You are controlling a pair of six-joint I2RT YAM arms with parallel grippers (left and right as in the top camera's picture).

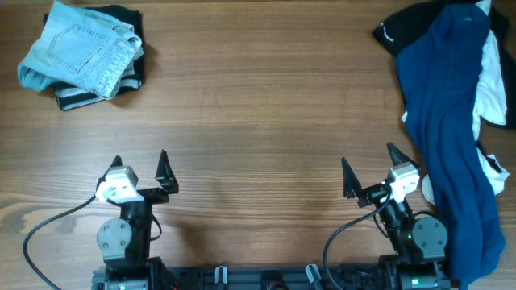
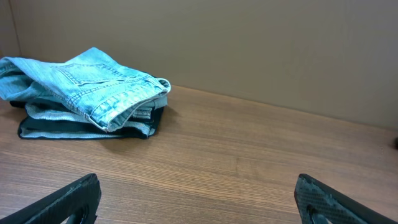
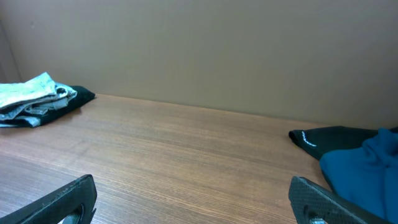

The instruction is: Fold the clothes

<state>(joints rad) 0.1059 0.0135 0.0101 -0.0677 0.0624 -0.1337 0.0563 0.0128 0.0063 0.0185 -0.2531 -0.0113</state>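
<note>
Just beside the right claw (image 1: 369,161), on its outer side, lies the long rumpled navy-blue soft garment (image 1: 443,121). Its long axis runs near-to-far past that claw, up the wooden counter (image 1: 258,105). At the far end it tangles with a black soft garment (image 1: 399,32) and a white soft garment (image 1: 493,89). Right claw: fingers apart, empty. Left claw (image 1: 139,159): same, and well apart from that pile. Folded light-blue denim shorts (image 1: 76,52) sit far across from the right claw, beyond the left one. My read: navy piece is next, and the right arm is nearer.
</note>
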